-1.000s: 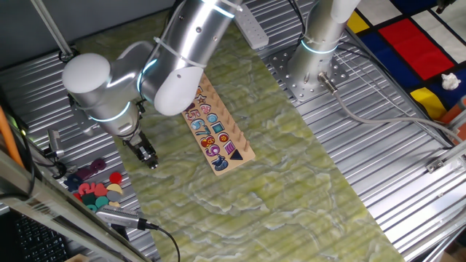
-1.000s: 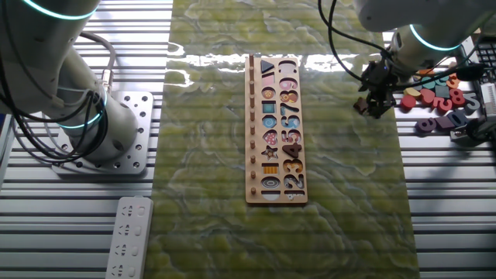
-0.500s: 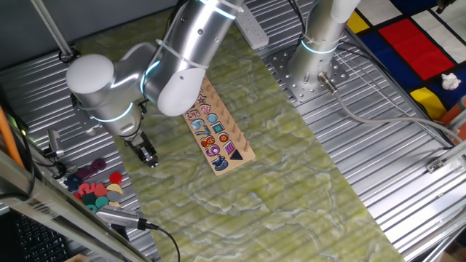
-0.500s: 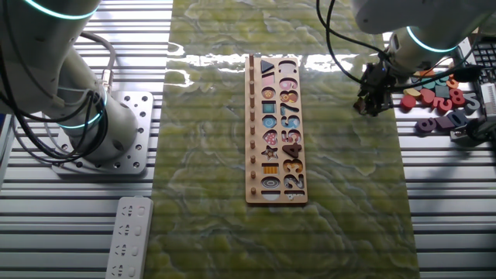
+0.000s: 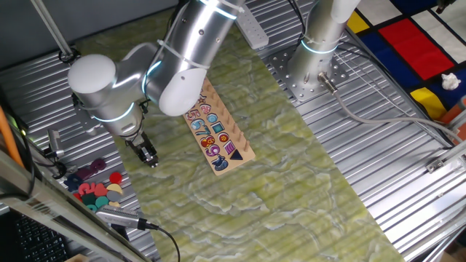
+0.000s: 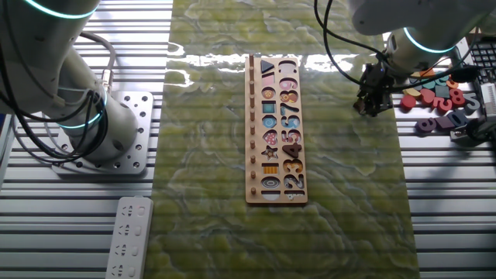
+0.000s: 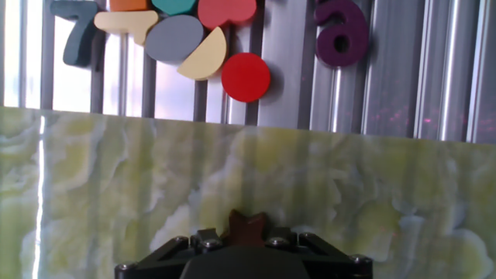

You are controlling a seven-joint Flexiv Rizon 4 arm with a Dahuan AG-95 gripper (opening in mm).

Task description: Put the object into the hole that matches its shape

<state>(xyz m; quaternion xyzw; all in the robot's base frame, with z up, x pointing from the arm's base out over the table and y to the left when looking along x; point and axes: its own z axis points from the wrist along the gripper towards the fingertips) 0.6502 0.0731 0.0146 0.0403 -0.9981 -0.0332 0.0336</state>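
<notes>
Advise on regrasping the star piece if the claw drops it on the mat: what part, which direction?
Right now the star piece sits pinched in the claw, two points poking out past the fingertips. It is thin and flat, so if it lay on the green mat I would come straight down and close across two opposite notches between points, probably steadier than on the tips.

A glossy, marbled yellow-green mat (image 6: pixel 209 139) catches glare over ribbed, shiny metal tabletop (image 6: pixel 70 225); the long light-wood puzzle board (image 6: pixel 254 186) looks matt and smooth, the white robot arm casing (image 5: pixel 193 44) glossy plastic, the black gripper (image 7: pixel 246 248) matt
</notes>
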